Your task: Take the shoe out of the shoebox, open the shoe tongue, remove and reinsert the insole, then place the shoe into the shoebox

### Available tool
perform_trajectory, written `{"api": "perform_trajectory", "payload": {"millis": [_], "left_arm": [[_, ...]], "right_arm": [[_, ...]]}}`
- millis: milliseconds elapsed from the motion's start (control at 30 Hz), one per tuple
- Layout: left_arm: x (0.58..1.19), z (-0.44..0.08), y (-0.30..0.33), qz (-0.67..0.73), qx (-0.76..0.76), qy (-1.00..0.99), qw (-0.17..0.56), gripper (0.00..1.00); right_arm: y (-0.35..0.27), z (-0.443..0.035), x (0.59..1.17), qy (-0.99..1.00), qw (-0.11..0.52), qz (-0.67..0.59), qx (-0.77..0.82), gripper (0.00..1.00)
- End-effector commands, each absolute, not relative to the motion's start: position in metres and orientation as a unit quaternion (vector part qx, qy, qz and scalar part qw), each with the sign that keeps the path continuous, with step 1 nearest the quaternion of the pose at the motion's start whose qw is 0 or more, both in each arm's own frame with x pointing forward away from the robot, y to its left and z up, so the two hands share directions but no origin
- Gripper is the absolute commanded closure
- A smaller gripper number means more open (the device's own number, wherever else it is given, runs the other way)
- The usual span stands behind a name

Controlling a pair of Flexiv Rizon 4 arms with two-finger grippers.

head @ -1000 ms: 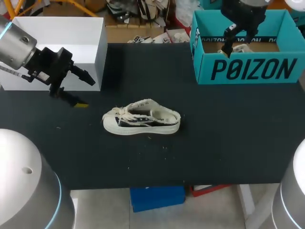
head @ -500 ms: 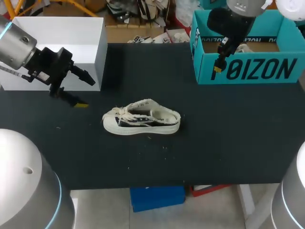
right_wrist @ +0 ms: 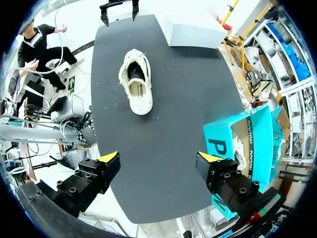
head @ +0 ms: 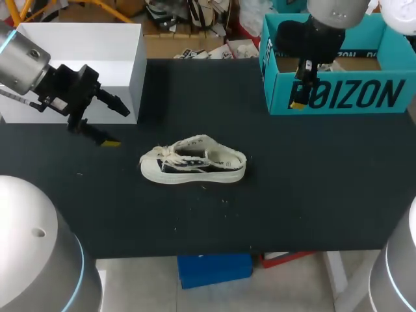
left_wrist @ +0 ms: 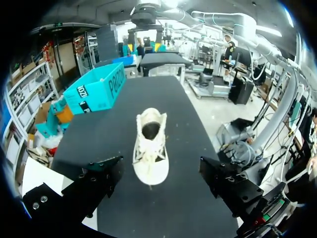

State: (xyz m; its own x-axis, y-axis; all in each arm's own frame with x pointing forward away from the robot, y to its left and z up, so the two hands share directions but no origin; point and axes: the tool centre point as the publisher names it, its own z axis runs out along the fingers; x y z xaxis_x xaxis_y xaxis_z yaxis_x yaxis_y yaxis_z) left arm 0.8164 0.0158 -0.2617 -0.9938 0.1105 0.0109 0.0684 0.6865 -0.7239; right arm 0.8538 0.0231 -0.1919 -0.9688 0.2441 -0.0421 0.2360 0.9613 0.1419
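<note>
Shoe (head: pixel 193 167) out on the table (head: pixel 312 195), both grippers spread wide and empty.

The shoe stands on its sole ahead of the left gripper (head: pixel 117 125), toe toward it and well apart from it. This gripper's fingers are wide apart and touch nothing, and its arm comes in low over the table, pointing across at the shoe. The right gripper (right_wrist: pixel 158 158) is likewise splayed with nothing in it, and the shoe lies far ahead of it. The teal shoebox (head: pixel 338 97) is just beside one of its fingers, and its arm hangs over the box's front wall, pointing down.
</note>
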Motion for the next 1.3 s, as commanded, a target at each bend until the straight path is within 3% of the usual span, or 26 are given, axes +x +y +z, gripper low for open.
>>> {"api": "perform_trajectory", "payload": {"millis": [33, 733, 1300], "left_arm": [[0.816, -0.263, 0.015, 0.393, -0.049, -0.918, 0.025, 0.00], [0.816, -0.263, 0.015, 0.393, -0.049, -0.918, 0.025, 0.00], [0.816, -0.263, 0.015, 0.393, -0.049, -0.918, 0.025, 0.00]], "right_arm": [[0.021, -0.193, 0.852, 0.990, 0.031, 0.071, 0.121, 0.00], [0.042, -0.196, 0.829, 0.992, 0.043, 0.089, 0.072, 0.00], [0.098, -0.272, 0.807, 0.970, 0.066, 0.229, 0.038, 0.00]]}}
